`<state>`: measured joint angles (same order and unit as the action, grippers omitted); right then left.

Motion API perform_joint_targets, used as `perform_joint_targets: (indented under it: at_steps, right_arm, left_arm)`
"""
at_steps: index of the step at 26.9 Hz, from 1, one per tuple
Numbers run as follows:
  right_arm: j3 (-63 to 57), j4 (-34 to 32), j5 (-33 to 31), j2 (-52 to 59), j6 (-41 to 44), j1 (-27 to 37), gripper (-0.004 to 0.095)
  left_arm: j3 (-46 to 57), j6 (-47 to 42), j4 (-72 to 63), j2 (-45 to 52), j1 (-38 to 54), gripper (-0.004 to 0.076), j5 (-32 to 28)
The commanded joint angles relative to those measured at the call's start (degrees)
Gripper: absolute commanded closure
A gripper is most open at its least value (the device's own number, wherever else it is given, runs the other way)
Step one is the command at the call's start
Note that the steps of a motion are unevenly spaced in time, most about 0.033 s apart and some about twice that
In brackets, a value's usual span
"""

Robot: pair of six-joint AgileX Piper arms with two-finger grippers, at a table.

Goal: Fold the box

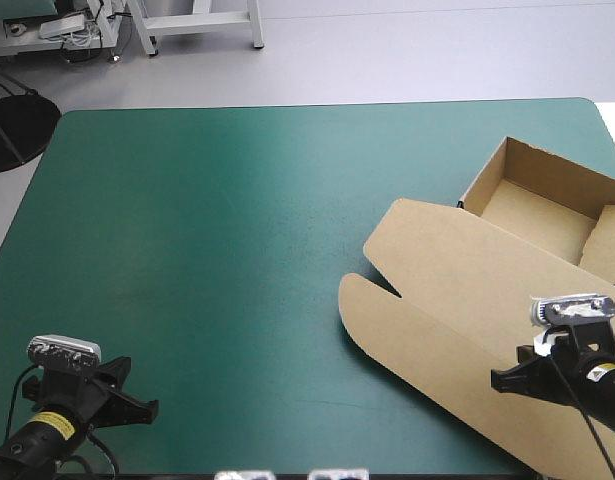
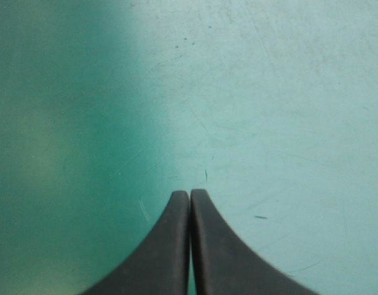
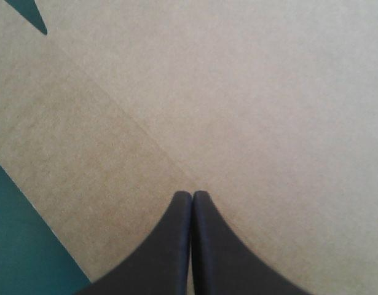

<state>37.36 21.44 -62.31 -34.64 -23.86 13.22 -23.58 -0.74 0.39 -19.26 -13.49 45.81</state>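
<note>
Left tool (image 2: 190,195) closed, open cover (image 2: 268,92) ahead, right tool (image 3: 192,195) closed over box (image 3: 238,92) lid

High camera looks down over the whole teal-green cover (image 1: 237,260); wrist cameras press close, left on cover, right on the box (image 3: 238,92).

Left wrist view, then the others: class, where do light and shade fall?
Left wrist view: teal-green cover pale on one side of the left gripper, dark on the other. Right wrist view: box paler at upper right, darker at lower left. High view: tray walls darker than the lid.
</note>
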Motion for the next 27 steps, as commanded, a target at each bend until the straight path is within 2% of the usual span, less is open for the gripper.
perform_joint_targets:
  at_steps: [1, 10, 27]
  right_arm:
    - [-2.7, 4.1, 5.1, 2.6, -3.9, 0.1, 0.0925]
    - [-7.0, 4.9, 7.9, 4.2, -4.8, 0.1, 0.0925]
    - [-7.0, 5.8, 7.1, 4.2, -3.5, 0.1, 0.0925]
  left_arm:
    - [-1.5, 0.7, -2.2, 1.2, -0.2, 0.0732, -3.5]
    - [-1.5, 0.7, -2.3, 1.9, -0.2, 0.0732, -3.5]
    - [-1.5, 0.7, -2.3, 1.9, -0.2, 0.0732, -3.6]
